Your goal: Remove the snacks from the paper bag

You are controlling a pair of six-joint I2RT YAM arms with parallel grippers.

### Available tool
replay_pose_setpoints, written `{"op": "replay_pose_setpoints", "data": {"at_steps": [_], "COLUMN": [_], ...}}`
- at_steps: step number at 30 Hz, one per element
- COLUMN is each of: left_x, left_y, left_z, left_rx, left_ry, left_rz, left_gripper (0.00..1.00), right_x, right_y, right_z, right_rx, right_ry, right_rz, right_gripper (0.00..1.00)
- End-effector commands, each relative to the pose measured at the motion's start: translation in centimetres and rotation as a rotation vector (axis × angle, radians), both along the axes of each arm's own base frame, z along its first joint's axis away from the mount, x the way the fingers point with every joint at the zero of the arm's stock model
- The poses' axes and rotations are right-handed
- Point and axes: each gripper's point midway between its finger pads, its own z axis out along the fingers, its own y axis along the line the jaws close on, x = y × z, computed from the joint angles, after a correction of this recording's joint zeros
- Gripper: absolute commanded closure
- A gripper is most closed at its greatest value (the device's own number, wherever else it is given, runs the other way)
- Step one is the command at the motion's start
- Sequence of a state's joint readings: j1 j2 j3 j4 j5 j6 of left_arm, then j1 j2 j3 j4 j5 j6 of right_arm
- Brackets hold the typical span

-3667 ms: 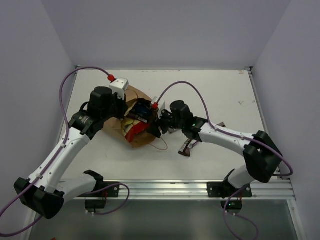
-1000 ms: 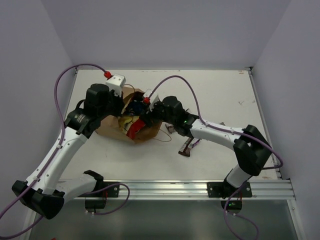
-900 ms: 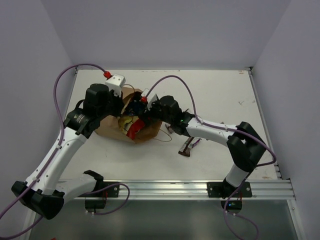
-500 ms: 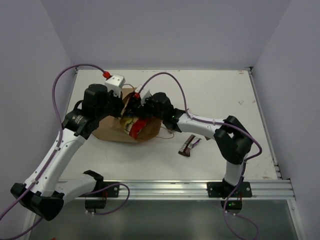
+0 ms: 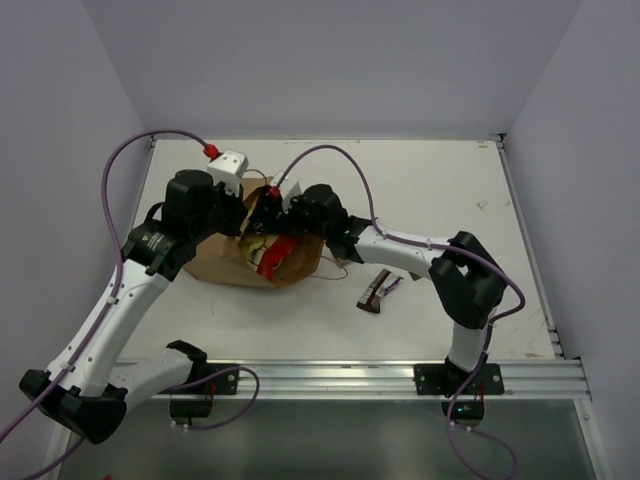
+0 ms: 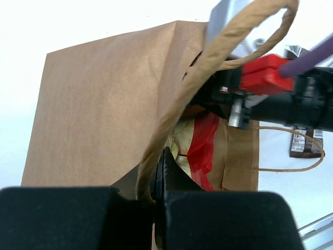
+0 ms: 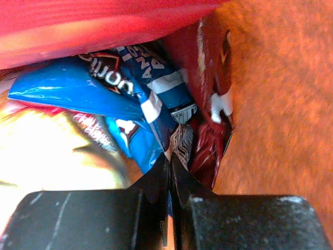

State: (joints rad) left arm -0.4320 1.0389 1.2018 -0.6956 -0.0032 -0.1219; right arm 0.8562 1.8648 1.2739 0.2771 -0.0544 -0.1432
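Note:
The brown paper bag (image 5: pixel 220 262) lies on its side on the left half of the table, mouth toward the right. My left gripper (image 6: pixel 160 174) is shut on its upper twine handle (image 6: pixel 208 67) and holds the mouth up. My right gripper (image 7: pixel 169 165) is deep inside the bag, shut on the corner of a blue chip bag (image 7: pixel 119 88). Around it lie a red bag (image 7: pixel 104 21), a small dark red bag (image 7: pixel 208 148) and a cream-yellow bag (image 7: pixel 57 151). A red snack (image 5: pixel 275 252) shows at the mouth. From above, my right gripper (image 5: pixel 272 215) is hidden in the opening.
Two small brown candy bars (image 5: pixel 378 290) lie on the table right of the bag. The bag's other twine handle (image 6: pixel 291 164) loops loose on the table beside them. The bag's inner wall (image 7: pixel 281 104) is close on my right gripper's right side.
My right gripper pushed further into the bag and closed from open onto the blue chip bag. The left arm kept hold of the handle and drew the bag slightly left.

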Motion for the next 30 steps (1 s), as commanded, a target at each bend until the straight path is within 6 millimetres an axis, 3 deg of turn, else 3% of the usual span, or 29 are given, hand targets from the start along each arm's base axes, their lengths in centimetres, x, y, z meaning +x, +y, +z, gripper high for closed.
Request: {"op": "replay_pose_setpoints", "data": {"at_steps": [1,2,3,4,6,7,9,10,12,19,23,26,29,30], "left_x": [0.7,0.8,1.0,1.2,1.6,1.8,1.9,2.0,2.2,2.8,3.1,3.2,3.1,3.0], "left_y": [0.3,0.4,0.5,0.8,1.2,1.5,1.6,1.6,1.8,3.3,4.7,5.6,5.7,5.5], "left_z": [1.3,0.7,0.5,-0.1,-0.7,-0.9,-1.6,-1.7,-2.2,-3.5,-4.3,-4.8,-4.8,-4.8], "left_rx": [-0.032,-0.025,-0.024,-0.010,0.005,0.010,0.017,0.019,0.027,0.076,0.117,0.128,0.115,0.108], "left_ry": [-0.052,-0.040,-0.044,-0.038,-0.030,-0.025,-0.014,-0.012,-0.006,0.012,0.022,0.031,0.026,0.024], "left_rz": [0.043,0.051,0.062,0.084,0.110,0.132,0.144,0.152,0.166,0.240,0.296,0.320,0.317,0.310], "left_gripper": [1.00,1.00,1.00,1.00,1.00,1.00,1.00,1.00,1.00,1.00,1.00,1.00,1.00,1.00], "right_x": [-2.4,-3.1,-3.8,-4.2,-5.1,-5.7,-6.3,-6.7,-7.4,-9.5,-8.4,-6.5,-4.3,-3.2], "right_y": [-0.6,-1.0,-1.7,-2.1,-3.3,-4.3,-5.7,-6.9,-8.2,-14.6,-19.9,-23.0,-24.0,-23.5], "right_z": [7.1,7.5,9.9,10.9,11.7,13.6,13.4,14.7,14.7,20.2,22.5,22.3,21.4,20.1], "right_rx": [0.109,0.108,0.147,0.158,0.157,0.182,0.170,0.186,0.171,0.233,0.299,0.315,0.308,0.286], "right_ry": [-0.030,-0.024,-0.045,-0.053,-0.047,-0.072,-0.053,-0.073,-0.052,-0.057,-0.030,-0.003,0.032,0.067], "right_rz": [0.060,0.063,0.068,0.066,0.058,0.045,0.019,-0.006,-0.027,-0.150,-0.317,-0.434,-0.484,-0.486], "right_gripper": [1.00,1.00,1.00,1.00,1.00,1.00,1.00,1.00,1.00,1.00,1.00,1.00,1.00,1.00]}}
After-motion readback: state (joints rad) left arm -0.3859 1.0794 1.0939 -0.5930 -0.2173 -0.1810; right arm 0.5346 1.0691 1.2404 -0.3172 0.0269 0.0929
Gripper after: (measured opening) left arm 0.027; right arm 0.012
